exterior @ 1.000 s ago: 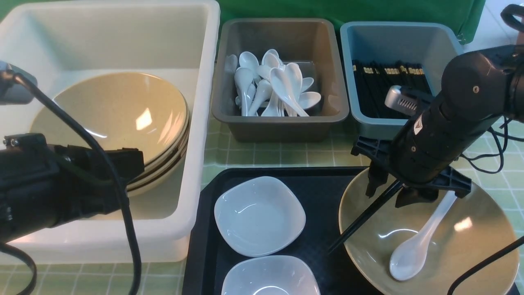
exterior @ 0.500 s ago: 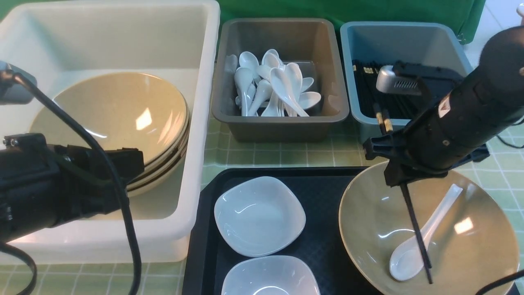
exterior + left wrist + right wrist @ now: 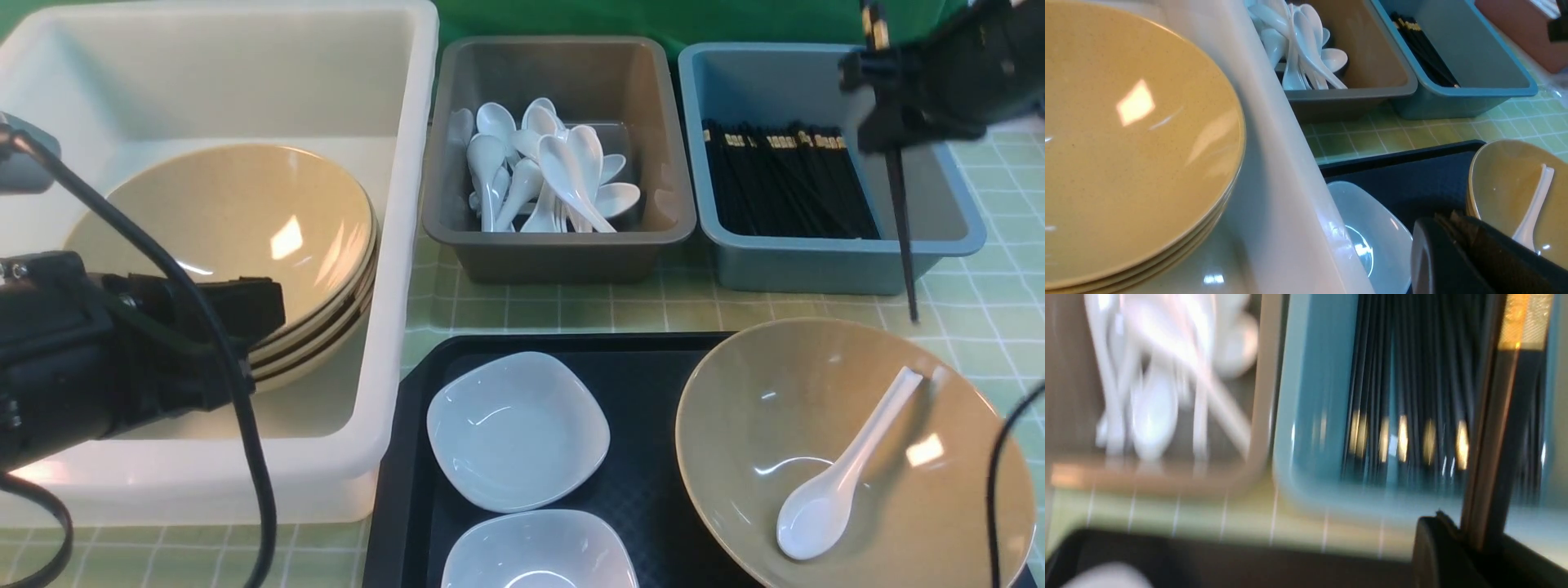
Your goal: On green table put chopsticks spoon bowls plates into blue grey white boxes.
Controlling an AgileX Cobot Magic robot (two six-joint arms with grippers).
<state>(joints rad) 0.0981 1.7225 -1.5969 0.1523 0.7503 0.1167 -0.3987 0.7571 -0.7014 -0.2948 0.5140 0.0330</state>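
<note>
My right gripper (image 3: 886,122) is shut on black chopsticks (image 3: 900,220) and holds them upright above the right end of the blue box (image 3: 816,265), which holds several black chopsticks (image 3: 784,180). The held chopsticks also show in the right wrist view (image 3: 1502,449). A tan bowl (image 3: 947,490) with a white spoon (image 3: 841,474) stands on the black tray (image 3: 653,359). Two white square dishes (image 3: 517,429) sit on the tray. My left gripper (image 3: 1457,245) is shut and empty over the white box (image 3: 408,204), which holds stacked tan bowls (image 3: 237,237).
The grey box (image 3: 563,245) between the white and blue boxes holds several white spoons (image 3: 543,175). The green checked tablecloth (image 3: 563,310) shows between boxes and tray. Black cables cross the left front and the right edge.
My right gripper lifted the chopsticks out of the tan bowl and carried them back and to the right, to above the blue box. The left arm barely moved.
</note>
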